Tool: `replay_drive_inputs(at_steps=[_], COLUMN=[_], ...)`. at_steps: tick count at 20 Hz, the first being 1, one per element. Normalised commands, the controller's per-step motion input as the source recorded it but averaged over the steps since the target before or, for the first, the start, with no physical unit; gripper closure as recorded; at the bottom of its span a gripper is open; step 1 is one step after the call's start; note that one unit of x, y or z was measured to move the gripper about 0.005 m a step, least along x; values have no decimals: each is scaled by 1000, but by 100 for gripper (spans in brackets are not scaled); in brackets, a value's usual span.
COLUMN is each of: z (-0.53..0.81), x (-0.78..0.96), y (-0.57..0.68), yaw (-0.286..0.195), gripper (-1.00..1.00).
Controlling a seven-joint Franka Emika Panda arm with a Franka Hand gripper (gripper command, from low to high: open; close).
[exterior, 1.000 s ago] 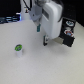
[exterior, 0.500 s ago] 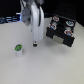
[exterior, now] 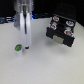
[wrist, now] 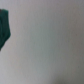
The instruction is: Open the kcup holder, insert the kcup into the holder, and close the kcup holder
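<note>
The kcup holder (exterior: 63, 29) is a black boxy unit at the exterior view's right, with its drawer pulled out and several round pods showing in the slots. The kcup (exterior: 19, 48) is small with a green top and sits on the white table at the exterior view's left. My gripper (exterior: 26, 47) hangs straight down with its dark fingers (exterior: 28, 35) wide apart, its tips just right of the kcup and close to the table. It holds nothing. The wrist view is blurred and shows a dark green shape (wrist: 4, 27), probably my gripper's fingertip, against the pale table.
The white table (exterior: 45, 65) spreads across the front of the exterior view. A dark background with blue items (exterior: 42, 14) runs along the far edge, behind the arm and the holder.
My gripper has moved down and towards the exterior view's left, from near the holder to beside the kcup. The kcup and holder have not moved.
</note>
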Motion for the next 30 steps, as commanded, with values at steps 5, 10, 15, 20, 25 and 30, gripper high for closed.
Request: replay_drive_inputs(at_steps=[5, 10, 15, 20, 25, 30], z=[-436, -377, -287, -45, 5, 43], x=[-146, -97, -44, -41, 7, 9], y=[-497, -448, -113, 3, 6, 16], yaw=[-280, -285, -204, -134, -9, -8], gripper=[-100, -100, -100, 100, 100, 100])
